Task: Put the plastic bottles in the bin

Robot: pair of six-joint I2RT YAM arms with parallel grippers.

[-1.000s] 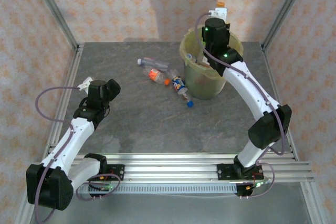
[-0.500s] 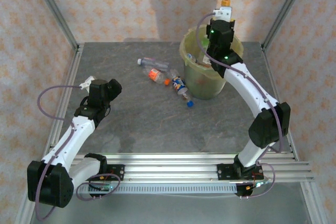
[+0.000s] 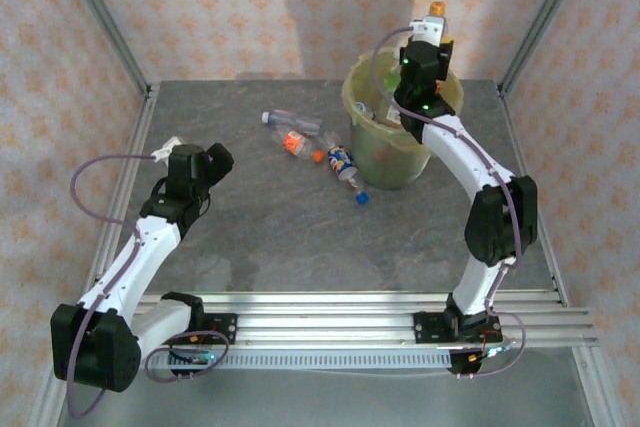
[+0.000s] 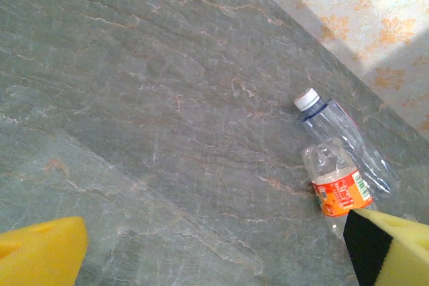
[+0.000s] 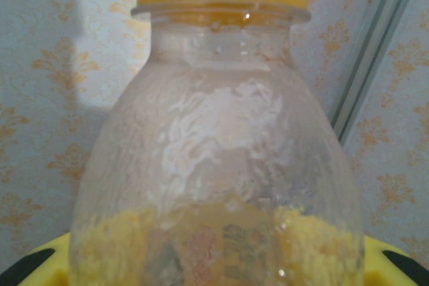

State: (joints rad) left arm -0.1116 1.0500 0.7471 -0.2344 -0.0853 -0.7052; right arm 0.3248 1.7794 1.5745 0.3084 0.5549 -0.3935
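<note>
- one bottle (image 5: 214,165), yellow cap up, is clamped by the right fingers (image 5: 372,266) and held raised over the bin (image 3: 352,97), judged ready for dropping in.
- the left fingers (image 4: 40,254) are spread wide with nothing held, above the desk (image 4: 134,98) near the loose bottles (image 3: 300,142), judged the next pick.

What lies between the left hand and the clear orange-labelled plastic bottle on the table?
Only bare grey marbled tabletop between left hand and orange-labelled bottle, shown in the top external view.
</note>
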